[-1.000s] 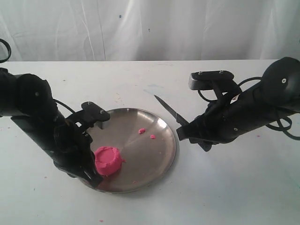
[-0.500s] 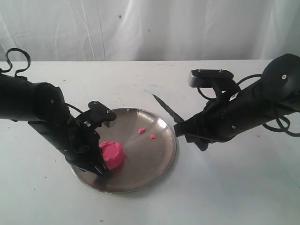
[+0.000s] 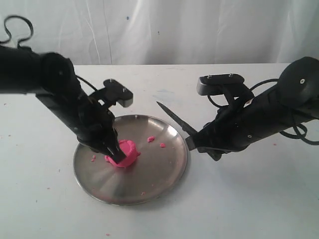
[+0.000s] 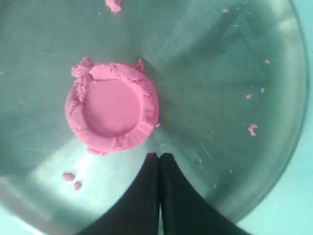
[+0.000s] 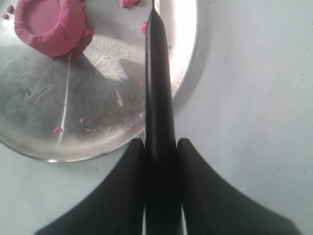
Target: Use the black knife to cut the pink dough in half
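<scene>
A slim black knife (image 3: 174,117) is clamped between the two fingers of the right hand (image 3: 195,141). Its handle is only partly hidden inside the grip, and the dark, matte, pointed blade shows. In the exterior view its long axis runs on a diagonal, with the tip pointing up and to the left, above the right rim of a round steel plate (image 3: 167,172). In the right wrist view the knife (image 5: 159,88) runs straight out from the right hand (image 5: 160,147) and crosses the plate (image 5: 98,98) rim, its tip ending near small pink crumbs and well apart from the pink dough (image 5: 51,24). The pink dough (image 3: 125,152) lies on the plate, left of centre in the exterior view. It is a small, soft, bright pink puck with a raised ragged rim and a flat sunken middle. The left hand (image 3: 110,149) reaches down beside it. In the left wrist view the left hand (image 4: 159,157) has its fingers pressed together with nothing between them, the tips just beside the edge of the pink dough (image 4: 112,115); whether they touch it is unclear. The plate (image 4: 225,73) is shiny and lightly scratched, with pink crumbs (image 3: 151,139) scattered on it. It sits on a white counter (image 3: 249,199).
</scene>
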